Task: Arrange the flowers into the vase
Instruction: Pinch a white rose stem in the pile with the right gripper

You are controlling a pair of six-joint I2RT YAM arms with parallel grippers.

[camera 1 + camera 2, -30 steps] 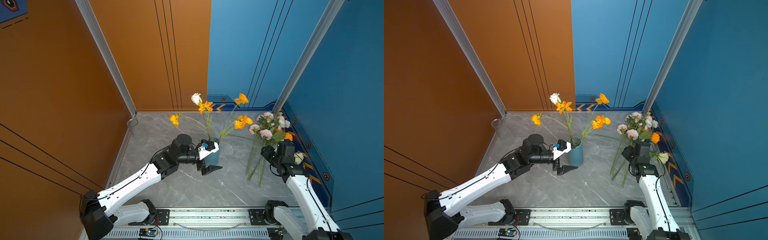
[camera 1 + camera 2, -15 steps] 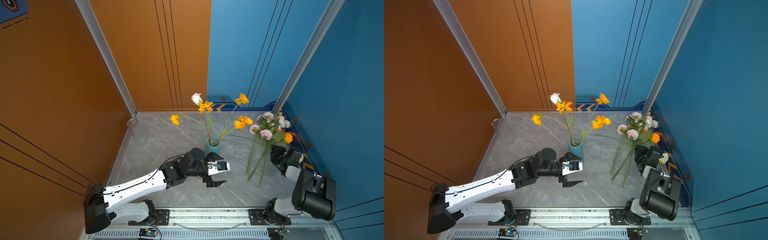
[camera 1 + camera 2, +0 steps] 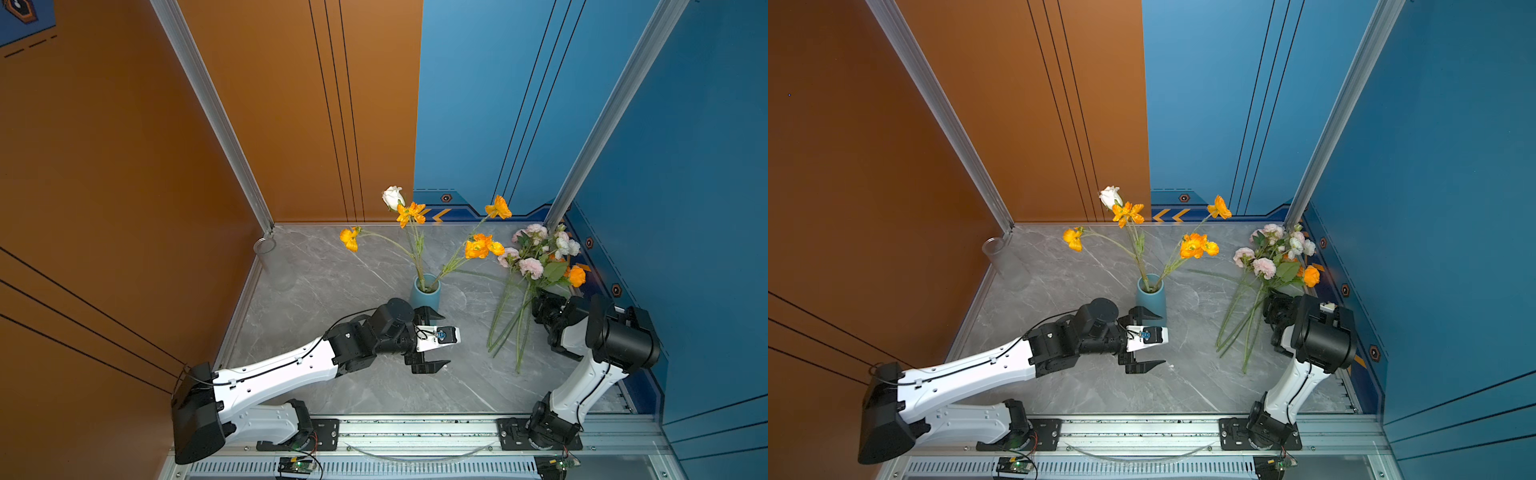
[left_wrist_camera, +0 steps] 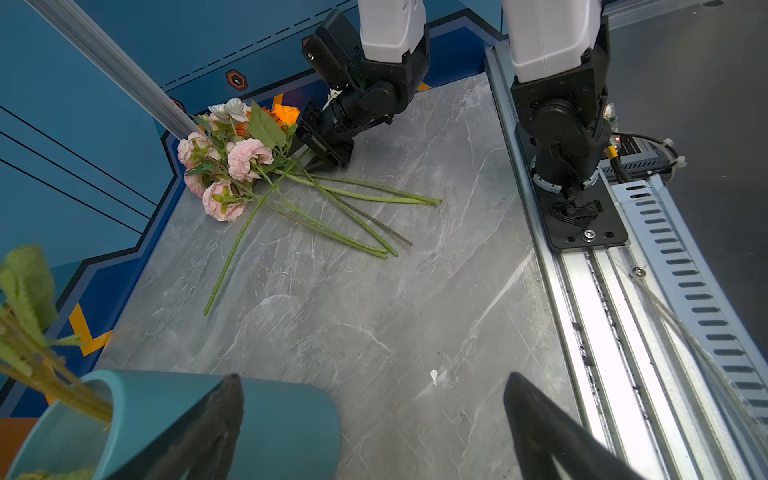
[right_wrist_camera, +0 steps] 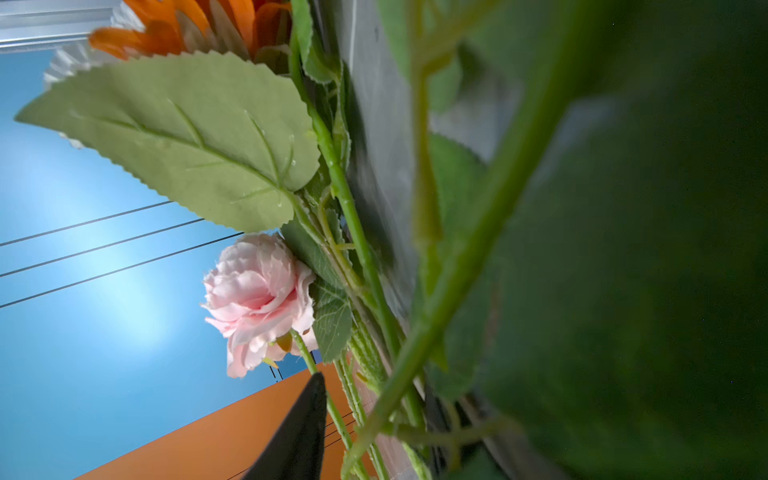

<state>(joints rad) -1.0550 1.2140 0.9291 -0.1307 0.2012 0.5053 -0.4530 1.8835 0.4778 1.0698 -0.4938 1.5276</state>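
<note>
A teal vase [image 3: 424, 294] [image 3: 1151, 298] [image 4: 274, 415] stands mid-table with orange blooms and a white rose in it. In both top views the rest of the flowers [image 3: 536, 259] [image 3: 1268, 259] [image 4: 232, 166] lie by the right wall, stems [image 3: 509, 328] toward the front. My left gripper [image 3: 444, 340] [image 3: 1162, 340] [image 4: 374, 384] is open and empty just in front of the vase, one finger beside its wall. My right gripper [image 3: 540, 307] [image 3: 1277, 309] [image 4: 326, 151] is low at the bunch's stems. The right wrist view shows stems beside one black finger [image 5: 303, 424]; leaves hide the other.
A clear glass [image 3: 270, 257] [image 3: 1003, 259] stands in the back left corner. The right arm's bulky elbow [image 3: 623, 338] rises over the table's right front. A metal rail [image 3: 415, 432] runs along the front edge. Walls close in the back and both sides.
My left gripper has drawn away from the vase toward the front, still open. The right arm has folded, elbow up, bringing its gripper down to the bunch's stems.
</note>
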